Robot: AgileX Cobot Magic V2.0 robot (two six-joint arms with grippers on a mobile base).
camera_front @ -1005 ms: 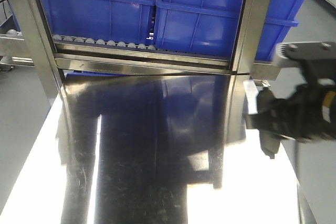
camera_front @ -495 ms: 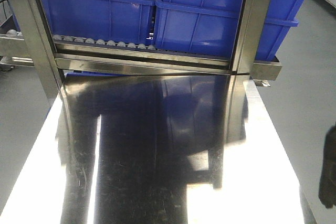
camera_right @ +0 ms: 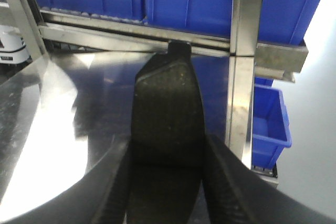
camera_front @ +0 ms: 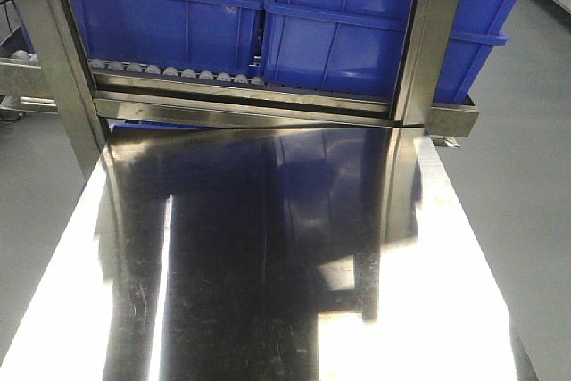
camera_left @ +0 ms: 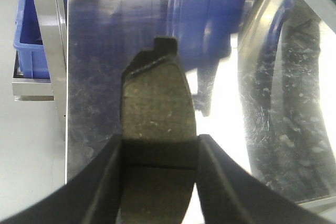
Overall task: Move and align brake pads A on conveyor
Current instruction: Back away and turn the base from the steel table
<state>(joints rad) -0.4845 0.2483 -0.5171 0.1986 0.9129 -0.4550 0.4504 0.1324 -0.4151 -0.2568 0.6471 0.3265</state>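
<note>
L gripper [camera_left: 160, 148] is clamped on a brake pad [camera_left: 157, 103], tab fwd. R gripper [camera_right: 167, 150] grips a second brake pad [camera_right: 168, 98]. Both are over the steel tabletop [camera_front: 268, 265]; conveyor in view. Best carry pads level, tabs same way. Front view shows neither arm; only wrist cams show the pads.

Left tool [camera_left: 157, 166] clamping 1 brake pad [camera_left: 156, 111], tab pointing away, above shiny steel tabletop [camera_left: 100, 56]

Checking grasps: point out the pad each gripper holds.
left pad [camera_left: 157, 103]: left wrist view, middle of its flat face.
right pad [camera_right: 168, 108]: right wrist view, middle of its flat face.
</note>
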